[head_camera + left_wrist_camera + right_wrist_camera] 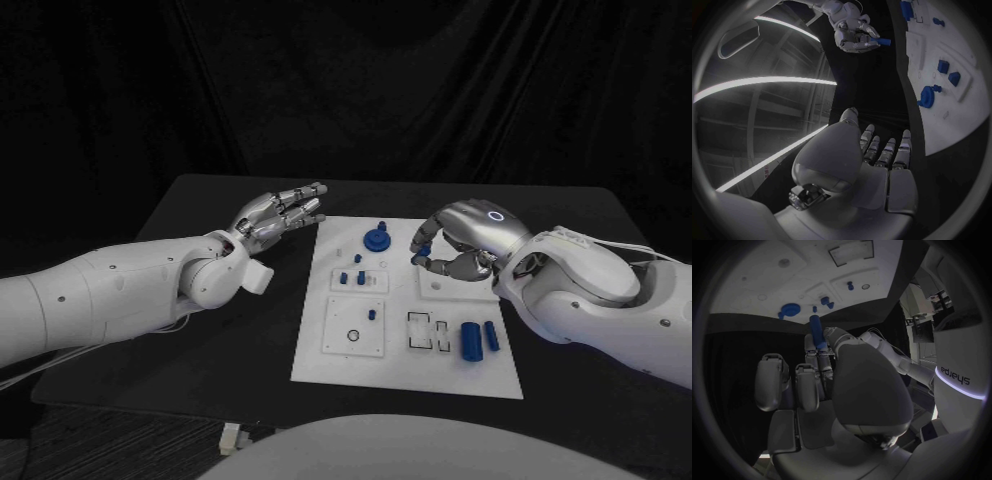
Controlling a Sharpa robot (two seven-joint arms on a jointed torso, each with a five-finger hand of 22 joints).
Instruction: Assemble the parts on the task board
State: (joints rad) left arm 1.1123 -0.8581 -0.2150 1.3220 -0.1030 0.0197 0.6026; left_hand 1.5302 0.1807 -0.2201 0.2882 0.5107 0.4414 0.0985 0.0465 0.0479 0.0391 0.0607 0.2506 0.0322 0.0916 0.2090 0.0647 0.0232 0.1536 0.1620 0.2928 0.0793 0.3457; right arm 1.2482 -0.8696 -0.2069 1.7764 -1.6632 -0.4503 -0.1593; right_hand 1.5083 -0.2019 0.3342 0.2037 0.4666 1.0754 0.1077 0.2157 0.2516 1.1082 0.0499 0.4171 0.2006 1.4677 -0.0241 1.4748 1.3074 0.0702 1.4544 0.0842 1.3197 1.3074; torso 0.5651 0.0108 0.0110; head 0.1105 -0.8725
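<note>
A black curtain [346, 80] hangs in heavy folds behind the black table [216, 330], filling the head view from nine o'clock round through twelve to three o'clock, and it swallows almost all the light. Under the table's near edge, toward seven o'clock, a strip of dark carpeted floor [101, 445] shows, with a small pale object [231, 437] lying on it that is too small to identify. In the left wrist view, long bright light strips [761, 82] curve across a dim grey ceiling [736, 130].
</note>
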